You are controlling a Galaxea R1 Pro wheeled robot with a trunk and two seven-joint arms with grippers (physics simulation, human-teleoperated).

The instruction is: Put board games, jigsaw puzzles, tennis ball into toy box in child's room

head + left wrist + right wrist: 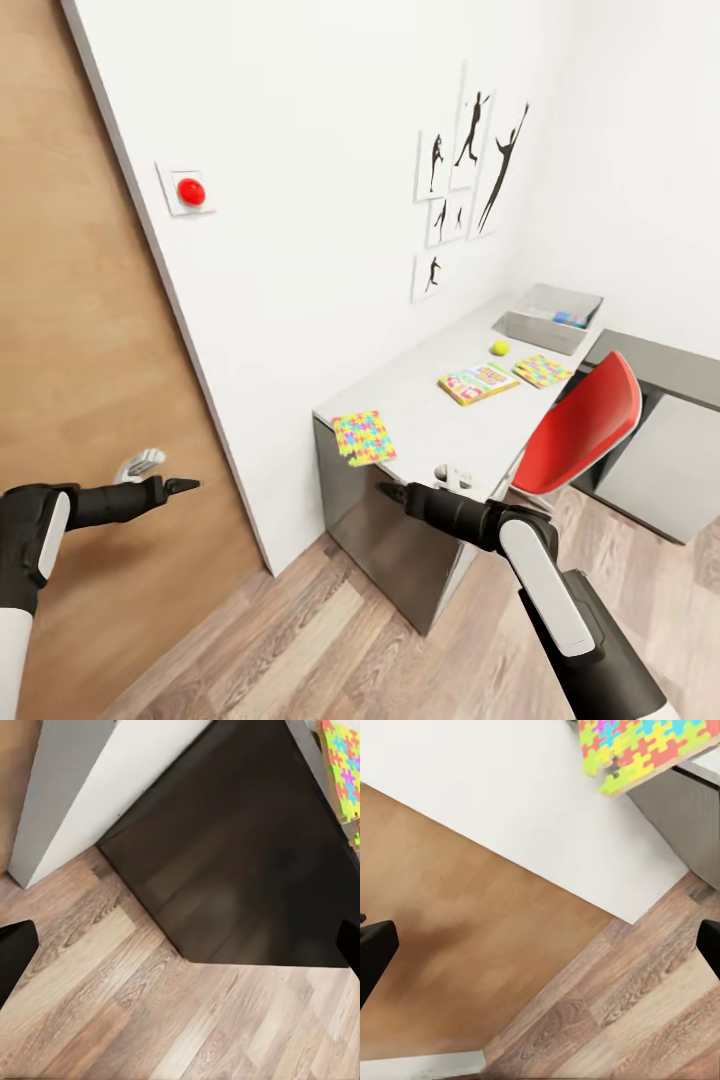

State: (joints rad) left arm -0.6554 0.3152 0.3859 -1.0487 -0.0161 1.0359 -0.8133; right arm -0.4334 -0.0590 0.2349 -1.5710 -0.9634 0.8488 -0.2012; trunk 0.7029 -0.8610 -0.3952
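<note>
The table (425, 415) runs along the white wall. On its near corner lies a jigsaw puzzle (363, 437) that overhangs the edge; it also shows in the wrist views as the puzzle (345, 765) and the puzzle (649, 746). Farther along lie the SKIP-BO board game (478, 382), a second jigsaw puzzle (542, 370) and the tennis ball (500, 347). The toy box (540, 330) stands at the far end with a small blue box (570, 319) inside. My left gripper (185, 486) hangs open before the door. My right gripper (390, 490) is open below the near puzzle. The bed is out of view.
A brown door (90, 330) fills the left. A red chair (585, 425) stands at the table's front, beside the lower dark-grey section (660, 365). A red button (190, 191) sits on the wall. Wood floor (300, 640) lies below the arms.
</note>
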